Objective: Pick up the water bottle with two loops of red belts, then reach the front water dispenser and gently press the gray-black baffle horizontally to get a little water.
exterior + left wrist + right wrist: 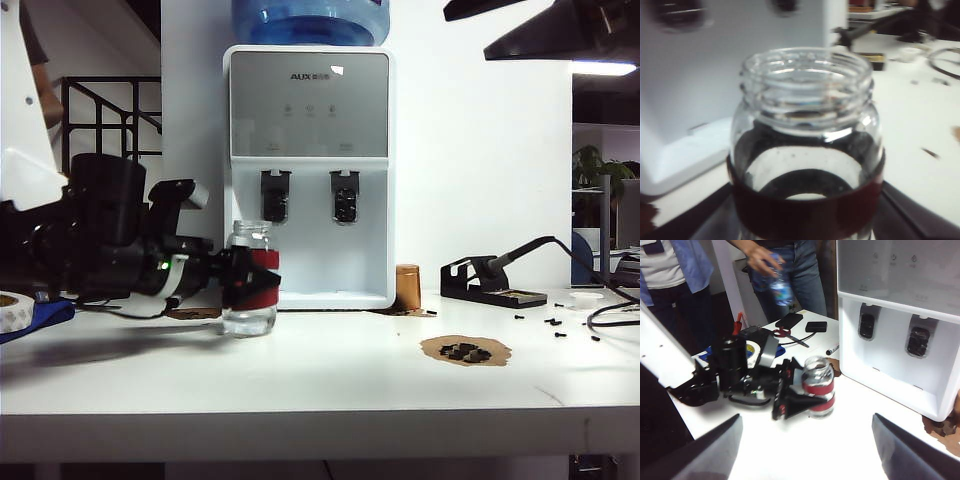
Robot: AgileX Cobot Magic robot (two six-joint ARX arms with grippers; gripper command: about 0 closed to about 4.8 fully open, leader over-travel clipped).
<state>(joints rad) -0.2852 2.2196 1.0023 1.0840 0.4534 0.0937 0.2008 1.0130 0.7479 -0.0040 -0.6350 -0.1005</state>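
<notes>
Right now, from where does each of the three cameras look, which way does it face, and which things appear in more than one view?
Exterior view: sits off the arms at table level, facing the water dispenser; shows the left gripper closed on the water bottle.
Left wrist view: rides the left arm, looking along its jaws at the bottle up close.
Right wrist view: rides the right arm, raised, looking down across the table; the open right gripper frames the scene.
Shared: bottle and dispenser appear in all three.

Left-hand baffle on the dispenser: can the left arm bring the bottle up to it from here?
Probably yes. The left gripper grips the water bottle just below the gray-black baffle, with nothing between them.
</notes>
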